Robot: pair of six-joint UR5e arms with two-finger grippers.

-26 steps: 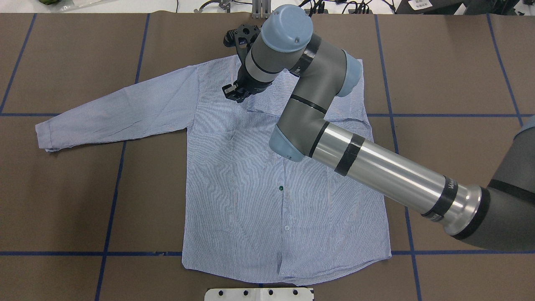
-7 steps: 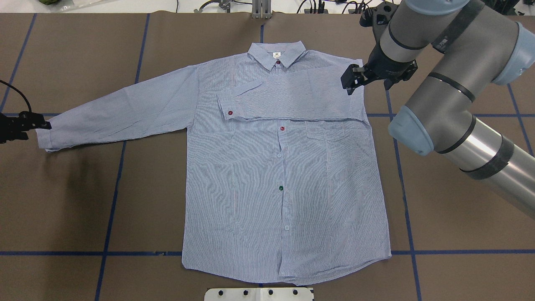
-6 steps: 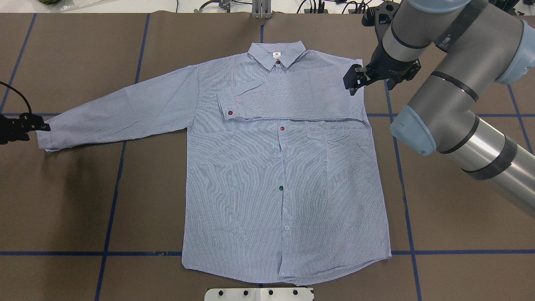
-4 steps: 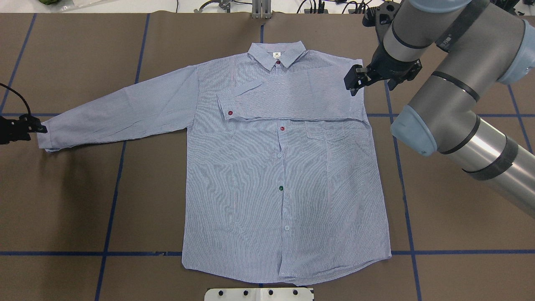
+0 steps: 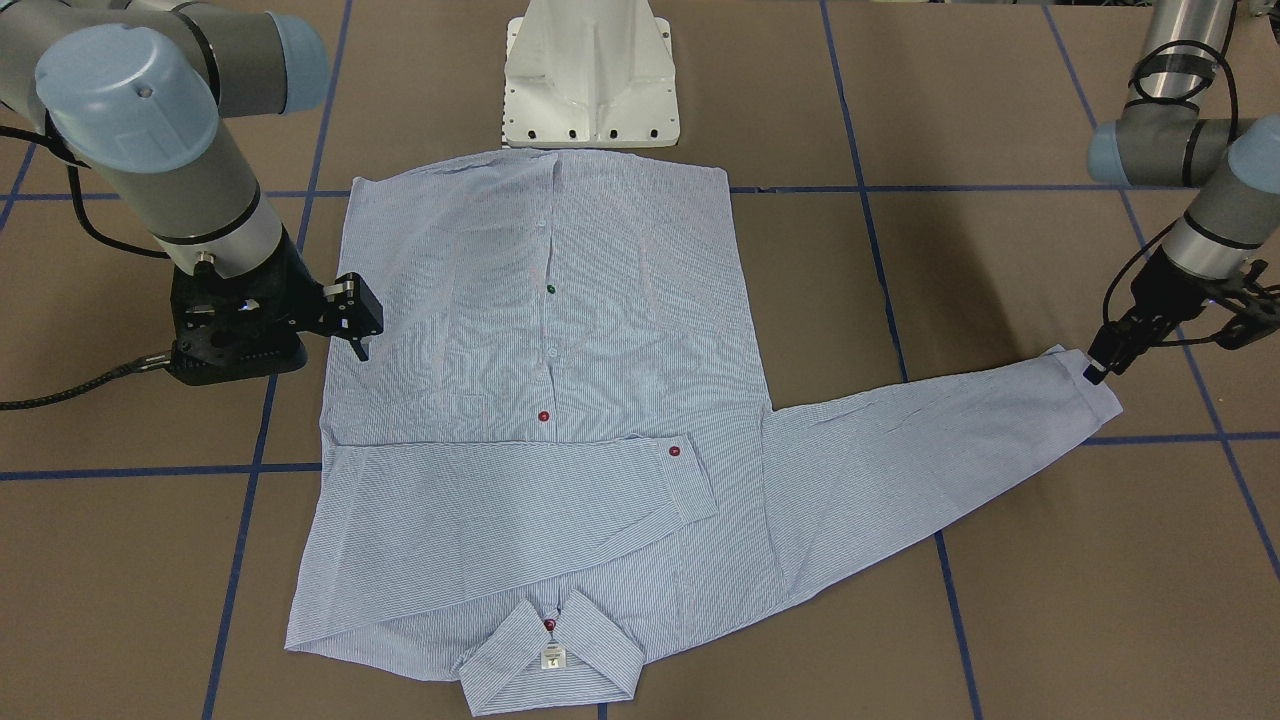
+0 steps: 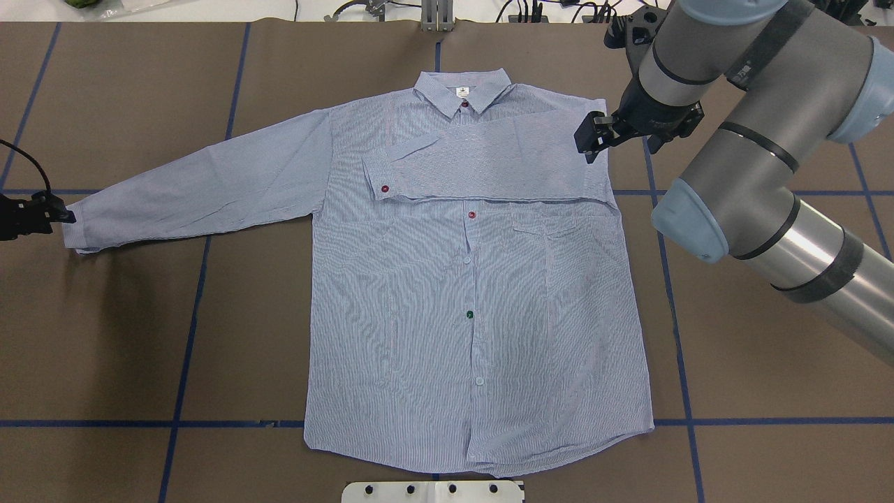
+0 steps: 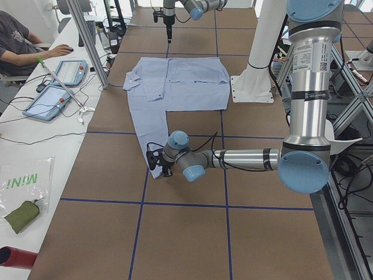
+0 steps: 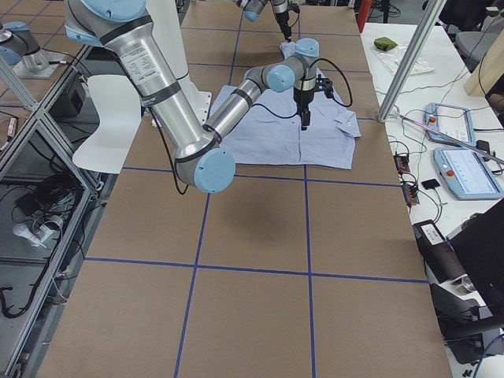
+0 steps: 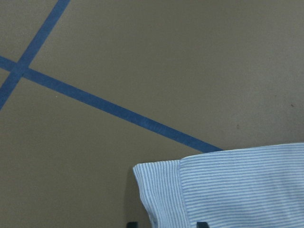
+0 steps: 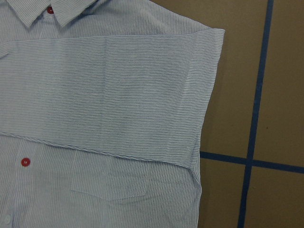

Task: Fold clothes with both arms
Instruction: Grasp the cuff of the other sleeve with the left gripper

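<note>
The light blue striped shirt (image 6: 461, 307) lies flat and face up on the brown table, collar (image 6: 461, 91) at the far side. One sleeve is folded across the chest (image 6: 489, 164). The other sleeve (image 6: 202, 185) stretches out to the robot's left. My left gripper (image 6: 64, 216) is open and low at that sleeve's cuff (image 9: 228, 185). The cuff lies between the two fingertips in the left wrist view. My right gripper (image 6: 621, 136) is open and empty above the folded shoulder edge (image 10: 209, 95). The front view shows both grippers, left (image 5: 1095, 368) and right (image 5: 275, 320).
The white pedestal base (image 5: 590, 70) stands at the robot's side of the table, by the shirt hem. Blue tape lines (image 6: 188, 328) cross the brown cover. A side bench with tablets (image 7: 58, 87) and an operator (image 7: 17, 46) lies beyond the collar side.
My right arm has moved from over the chest out to the shoulder edge, leaving the sleeve folded. My left gripper has come in and edged down along the far cuff.
</note>
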